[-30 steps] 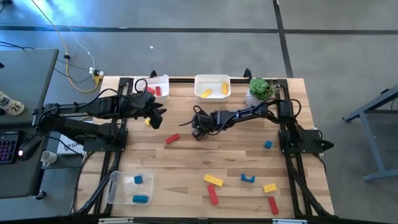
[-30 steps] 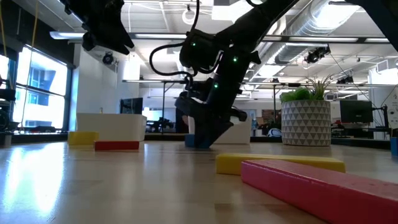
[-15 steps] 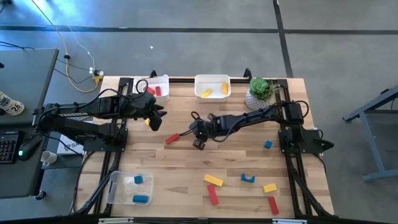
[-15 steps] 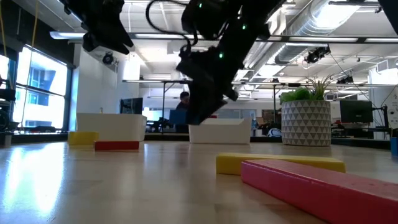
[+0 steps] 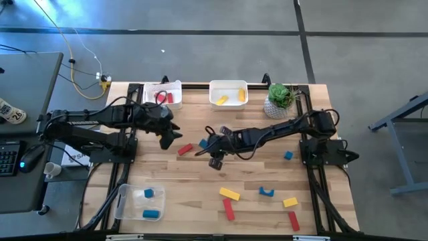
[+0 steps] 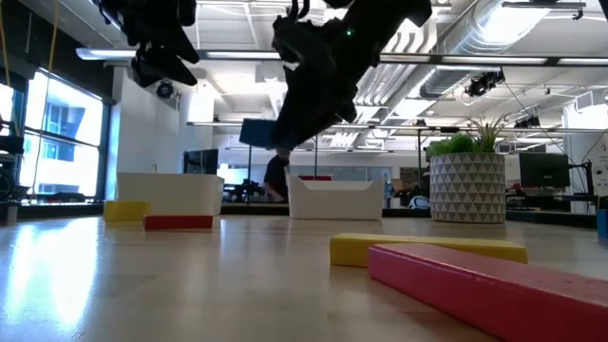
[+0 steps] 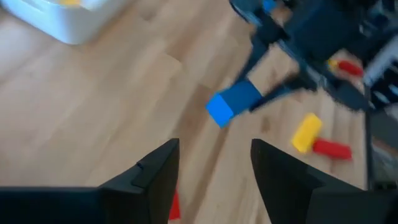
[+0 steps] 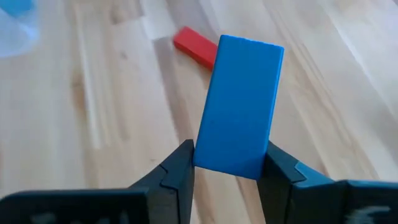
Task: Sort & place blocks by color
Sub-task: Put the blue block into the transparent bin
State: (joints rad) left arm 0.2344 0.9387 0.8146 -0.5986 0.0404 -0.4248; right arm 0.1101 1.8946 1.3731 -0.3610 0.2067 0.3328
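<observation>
My right gripper [image 5: 207, 145] is shut on a blue bar block [image 8: 239, 134] in mid-air over the table's middle; the block also shows in the low view [image 6: 255, 132] and the left wrist view [image 7: 233, 102]. My left gripper [image 7: 214, 163] is open and hovers left of it [image 5: 168, 137], high above a red bar [image 5: 185, 149] that lies flat on the table. More red, yellow and blue blocks lie near the front edge: a yellow bar [image 5: 229, 194], a red bar [image 5: 229, 209] and a blue arch [image 5: 267, 192]. My right gripper pinches the blue block between its two fingers by one end [image 8: 231, 163], the fingers on its two long side faces. It reaches in from the table's right, and the block's free end [image 8: 249, 50] sticks out beyond the fingertips. The block is lifted clear of the table.
At the far edge stand a white bin with red blocks [image 5: 164, 94], a white bin with yellow blocks [image 5: 229, 93] and a potted plant [image 5: 279, 98]. A clear bin with blue blocks [image 5: 138, 203] sits at the near left. A blue cube [image 5: 288, 155] lies on the right.
My right gripper has lifted the blue block from the table well clear of it and carried it toward the near edge. My left gripper has shifted a little toward the near edge and the red bar, staying open.
</observation>
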